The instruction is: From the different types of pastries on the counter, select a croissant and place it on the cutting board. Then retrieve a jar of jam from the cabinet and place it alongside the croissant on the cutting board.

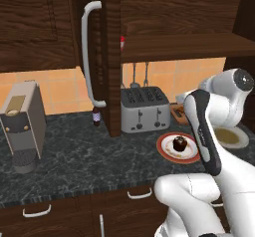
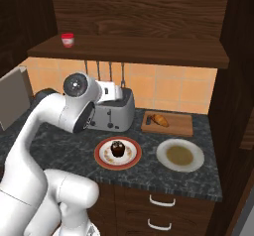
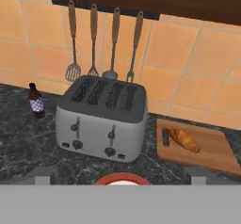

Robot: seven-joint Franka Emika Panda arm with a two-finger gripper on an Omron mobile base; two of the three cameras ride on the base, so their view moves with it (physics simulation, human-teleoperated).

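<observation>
A silver four-slot toaster [image 3: 102, 122] stands on the bench against the orange tiled wall, under four hanging utensils [image 3: 102, 44]. A small dark bottle with a purple-and-white band [image 3: 36, 101] stands near its side. A grey coffee machine [image 1: 21, 124] sits well apart, and a round cream plate [image 2: 180, 154] lies near the front edge.

Stood against an orange tiled wall [image 3: 197, 72] under dark wood panelling [image 2: 144, 12]. Held four utensils [image 3: 103, 44] on a rail above a grey toaster [image 3: 101, 124] at the surface's back edge. Kept a coffee machine [image 1: 22, 124] near the left end.
</observation>
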